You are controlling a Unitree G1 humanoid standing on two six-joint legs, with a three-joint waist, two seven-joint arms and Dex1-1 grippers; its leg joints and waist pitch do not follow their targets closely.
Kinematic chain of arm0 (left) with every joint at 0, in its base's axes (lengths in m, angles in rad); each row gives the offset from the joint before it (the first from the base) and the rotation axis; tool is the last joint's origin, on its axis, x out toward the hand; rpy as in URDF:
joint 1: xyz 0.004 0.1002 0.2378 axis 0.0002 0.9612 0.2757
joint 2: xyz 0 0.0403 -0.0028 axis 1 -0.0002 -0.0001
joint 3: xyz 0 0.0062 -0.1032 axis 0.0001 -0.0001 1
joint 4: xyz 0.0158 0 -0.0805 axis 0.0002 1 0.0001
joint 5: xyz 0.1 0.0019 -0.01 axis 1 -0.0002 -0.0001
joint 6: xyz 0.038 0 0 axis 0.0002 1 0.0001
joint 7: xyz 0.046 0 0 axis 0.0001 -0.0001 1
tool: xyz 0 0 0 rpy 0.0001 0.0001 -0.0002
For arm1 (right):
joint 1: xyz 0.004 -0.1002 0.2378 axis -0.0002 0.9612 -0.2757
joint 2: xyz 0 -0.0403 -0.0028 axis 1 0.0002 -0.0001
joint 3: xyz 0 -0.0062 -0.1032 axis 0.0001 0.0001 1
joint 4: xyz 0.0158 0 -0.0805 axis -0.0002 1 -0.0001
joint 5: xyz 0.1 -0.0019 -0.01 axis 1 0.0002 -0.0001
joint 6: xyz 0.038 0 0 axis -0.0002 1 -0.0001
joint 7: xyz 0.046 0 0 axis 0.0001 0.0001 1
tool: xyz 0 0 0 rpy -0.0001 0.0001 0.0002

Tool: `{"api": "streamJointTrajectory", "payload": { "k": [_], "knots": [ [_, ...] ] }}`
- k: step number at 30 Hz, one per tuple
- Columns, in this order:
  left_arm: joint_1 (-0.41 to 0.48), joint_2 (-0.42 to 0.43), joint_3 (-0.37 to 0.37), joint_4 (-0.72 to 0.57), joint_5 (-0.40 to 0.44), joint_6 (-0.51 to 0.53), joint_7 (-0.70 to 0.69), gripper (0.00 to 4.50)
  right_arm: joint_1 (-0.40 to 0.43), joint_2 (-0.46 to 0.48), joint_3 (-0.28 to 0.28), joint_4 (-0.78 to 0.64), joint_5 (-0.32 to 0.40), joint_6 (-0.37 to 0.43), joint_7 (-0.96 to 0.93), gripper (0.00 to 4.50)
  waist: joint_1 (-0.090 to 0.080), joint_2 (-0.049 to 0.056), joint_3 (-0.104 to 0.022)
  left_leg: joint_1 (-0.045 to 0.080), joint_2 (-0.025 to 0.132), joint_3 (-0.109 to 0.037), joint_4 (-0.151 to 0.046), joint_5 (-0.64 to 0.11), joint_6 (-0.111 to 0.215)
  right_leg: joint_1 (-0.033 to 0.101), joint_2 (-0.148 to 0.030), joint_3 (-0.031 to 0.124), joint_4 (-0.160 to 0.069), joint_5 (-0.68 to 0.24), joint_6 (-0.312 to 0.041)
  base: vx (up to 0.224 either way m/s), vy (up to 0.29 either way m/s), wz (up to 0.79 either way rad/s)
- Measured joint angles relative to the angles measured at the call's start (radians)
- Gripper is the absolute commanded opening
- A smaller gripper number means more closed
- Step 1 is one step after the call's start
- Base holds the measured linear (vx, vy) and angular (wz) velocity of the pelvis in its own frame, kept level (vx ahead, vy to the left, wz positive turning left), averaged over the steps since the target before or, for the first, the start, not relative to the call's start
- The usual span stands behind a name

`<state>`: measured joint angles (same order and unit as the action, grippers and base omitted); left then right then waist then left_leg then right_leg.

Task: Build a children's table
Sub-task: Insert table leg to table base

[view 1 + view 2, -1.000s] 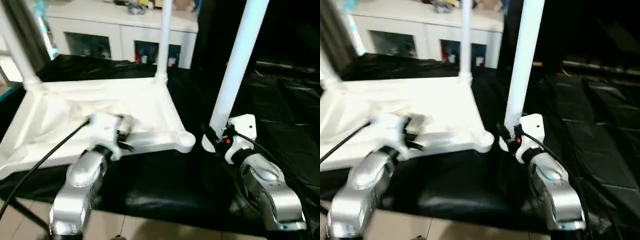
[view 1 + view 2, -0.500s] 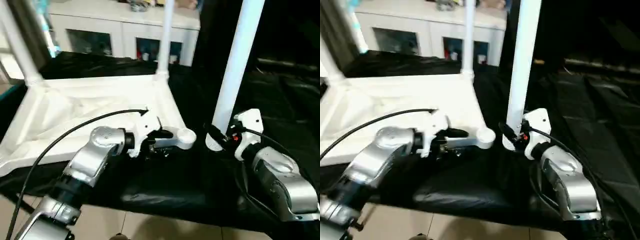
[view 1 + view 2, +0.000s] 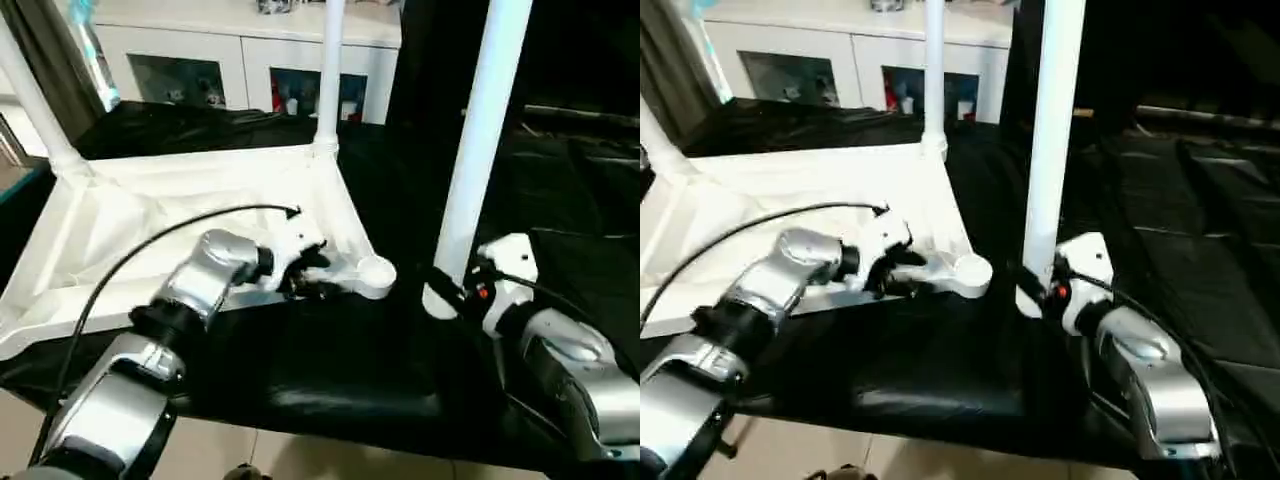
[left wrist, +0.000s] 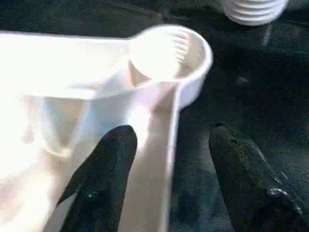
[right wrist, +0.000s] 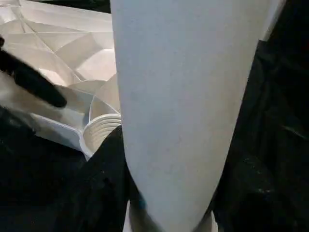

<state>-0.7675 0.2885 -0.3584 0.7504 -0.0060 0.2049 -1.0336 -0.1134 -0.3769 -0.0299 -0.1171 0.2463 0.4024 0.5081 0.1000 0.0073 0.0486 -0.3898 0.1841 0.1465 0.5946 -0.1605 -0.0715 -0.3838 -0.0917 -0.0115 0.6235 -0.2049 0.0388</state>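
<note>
The white tabletop [image 3: 150,210] lies underside up on black cloth. Two white legs [image 3: 327,80] [image 3: 35,100] stand in its far corners. My left gripper [image 3: 315,270] is at the near right corner, just left of the empty round socket [image 3: 375,272]. In the left wrist view it [image 4: 172,135] is open astride the tabletop's rim, with one finger [image 4: 104,179] inside and the other over the cloth. My right gripper [image 3: 445,290] is shut on the lower end of another leg [image 3: 480,150]. That leg is held upright just above the cloth, just right of the socket.
A white cabinet with glass doors [image 3: 240,70] stands behind the work surface. Black cloth [image 3: 340,370] covers the surface down to its near edge, with tiled floor [image 3: 300,455] below. A black cable [image 3: 130,260] arcs over the tabletop to my left wrist.
My left gripper has moved right along the tabletop's near rim to the corner socket, and its fingers now straddle the rim. The right gripper still holds its leg upright.
</note>
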Motion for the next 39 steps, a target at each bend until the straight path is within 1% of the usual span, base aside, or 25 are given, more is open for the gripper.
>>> {"api": "streamJointTrajectory", "payload": {
  "k": [3,6,8,9,11,12,13,18,19,23,24,25,29,30,31,32,35,37,39],
  "knots": [
    [-0.014,-0.002,0.002,0.048,0.001,-0.016,0.006,2.21,0.0,0.0,0.0,0.0,0.0,0.0,-0.001,1.89,0.002,0.001,0.001,0.0,0.0,0.0,0.0,0.0,0.0,0.0,0.0,0.0,0.0,0.0,0.0,0.0,0.0,0.0],
    [-0.044,-0.004,0.002,0.092,0.005,-0.046,0.012,2.12,0.0,0.002,0.0,0.0,0.0,0.0,-0.002,1.89,0.008,0.001,0.001,0.0,0.0,0.0,0.0,0.0,0.0,0.0,0.0,0.0,0.0,0.0,0.0,0.0,0.0,0.0],
    [-0.061,-0.004,0.002,0.129,0.021,-0.073,0.015,1.86,0.0,0.002,0.0,0.0,0.0,0.0,-0.002,1.89,0.01,0.001,0.001,0.0,0.0,0.0,0.0,0.0,0.0,0.0,0.0,0.0,-0.001,0.0,0.0,0.0,0.0,0.0],
    [-0.063,-0.004,0.002,0.136,0.025,-0.079,0.014,1.86,0.0,0.002,0.0,0.0,-0.001,0.0,-0.002,1.89,0.011,0.002,0.001,0.0,0.0,0.0,0.0,0.0,0.0,0.0,0.0,0.0,-0.001,0.0,0.0,0.0,0.0,0.0],
    [-0.064,-0.011,0.002,0.161,0.033,-0.095,0.013,1.66,0.0,0.002,0.0,0.0,-0.001,0.0,-0.002,1.89,0.013,0.002,0.001,0.0,0.0,0.0,-0.001,0.0,0.0,0.0,0.0,0.0,-0.001,0.0,0.0,0.0,0.0,0.0],
    [-0.065,-0.013,0.002,0.173,0.036,-0.102,0.013,1.66,0.0,0.002,0.0,0.0,-0.001,0.0,-0.002,1.89,0.013,0.002,0.001,0.0,0.0,0.0,-0.001,0.0,0.0,0.0,0.0,0.0,-0.001,0.0,0.0,0.0,0.0,0.0],
    [-0.068,-0.015,0.002,0.188,0.04,-0.108,0.011,1.49,0.0,0.002,0.0,0.0,-0.001,0.0,-0.002,1.89,0.013,0.002,0.001,0.0,0.001,0.0,-0.001,0.0,0.0,0.0,0.0,0.0,-0.001,0.0,0.0,0.0,0.0,0.0],
    [-0.085,-0.02,0.001,0.229,0.052,-0.143,-0.002,1.29,0.0,0.002,0.0,0.0,-0.001,0.0,-0.002,1.89,0.013,0.003,0.002,0.0,0.001,0.001,-0.001,0.0,0.0,0.0,0.0,0.0,-0.001,0.0,0.0,0.0,0.0,0.0],
    [-0.091,-0.022,0.001,0.239,0.054,-0.147,-0.006,1.08,0.0,0.002,0.0,0.0,-0.001,0.0,-0.002,1.89,0.013,0.003,0.002,0.0,0.002,0.001,-0.001,0.0,0.0,0.0,0.0,0.0,-0.001,0.0,0.0,0.0,0.0,0.0],
    [-0.099,-0.024,0.001,0.255,0.063,-0.164,-0.01,0.94,0.0,0.002,0.0,0.0,-0.001,0.0,-0.002,1.89,0.012,0.005,0.003,0.0,0.002,0.001,-0.002,0.0,0.0,0.0,0.0,0.0,-0.001,0.0,0.0,0.0,0.0,0.0],
    [-0.101,-0.024,0.001,0.258,0.063,-0.167,-0.011,0.85,0.0,0.002,0.0,0.0,-0.001,0.0,-0.003,1.89,0.012,0.005,0.003,0.0,0.002,0.001,-0.002,0.0,0.0,0.0,0.0,0.0,-0.001,0.0,0.0,0.0,0.0,0.0],
    [-0.104,-0.025,0.001,0.263,0.065,-0.171,-0.012,0.65,0.0,0.003,0.0,0.0,-0.001,0.0,-0.003,1.89,0.012,0.006,0.004,0.0,0.002,0.001,-0.002,0.0,0.0,0.0,0.0,0.0,-0.002,0.0,0.0,0.0,0.0,0.0],
    [-0.111,-0.027,0.004,0.289,0.069,-0.184,-0.015,0.52,0.0,0.003,0.0,0.0,-0.001,0.0,-0.003,1.89,0.012,0.007,0.004,0.0,0.003,0.002,-0.004,0.0,0.0,0.0,0.0,0.0,-0.004,0.0,0.0,0.0,0.0,0.0],
    [-0.111,-0.027,0.009,0.291,0.069,-0.185,-0.021,0.42,0.0,0.004,0.0,0.0,-0.001,0.0,-0.003,1.89,0.012,0.007,0.004,0.0,0.003,0.002,-0.005,0.0,0.0,0.0,0.0,-0.001,-0.005,0.0,0.0,0.0,0.0,0.0],
    [-0.112,-0.028,0.011,0.294,0.069,-0.187,-0.027,0.22,0.0,0.004,0.0,0.0,-0.001,0.0,-0.002,1.89,0.012,0.007,0.004,0.0,0.003,0.002,-0.006,0.0,0.0,0.0,0.0,-0.001,-0.006,0.0,0.0,0.0,0.0,0.0],
    [-0.112,-0.028,0.012,0.295,0.069,-0.19,-0.032,0.17,0.0,0.005,0.0,0.0,0.0,0.0,-0.001,1.89,0.012,0.007,0.004,0.0,0.003,0.002,-0.006,0.0,0.0,0.0,0.0,0.0,-0.006,0.0,0.0,0.0,0.0,0.0],
    [-0.112,-0.029,0.024,0.296,0.069,-0.193,-0.049,0.05,-0.002,0.02,-0.003,-0.001,0.036,0.013,0.006,1.89,0.01,0.007,0.004,0.0,0.003,0.003,-0.008,0.0,0.0,0.0,0.0,0.0,-0.01,0.0,0.0,0.0,0.0,0.0],
    [-0.111,-0.029,0.032,0.295,0.068,-0.194,-0.059,0.0,-0.009,0.033,-0.008,-0.002,0.078,0.054,0.021,1.89,0.01,0.008,0.005,0.0,0.003,0.004,-0.01,0.0,0.001,0.0,0.0,0.0,-0.012,0.0,0.0,0.0,0.0,0.0],
    [-0.103,-0.025,0.036,0.285,0.066,-0.194,-0.07,0.0,-0.035,0.041,-0.008,-0.002,0.11,0.093,0.036,1.89,0.009,0.011,0.005,0.0,0.004,0.005,-0.011,0.0,0.001,-0.001,0.0,0.0,-0.012,0.0,0.0,0.0,0.0,0.0]
  ]
}}
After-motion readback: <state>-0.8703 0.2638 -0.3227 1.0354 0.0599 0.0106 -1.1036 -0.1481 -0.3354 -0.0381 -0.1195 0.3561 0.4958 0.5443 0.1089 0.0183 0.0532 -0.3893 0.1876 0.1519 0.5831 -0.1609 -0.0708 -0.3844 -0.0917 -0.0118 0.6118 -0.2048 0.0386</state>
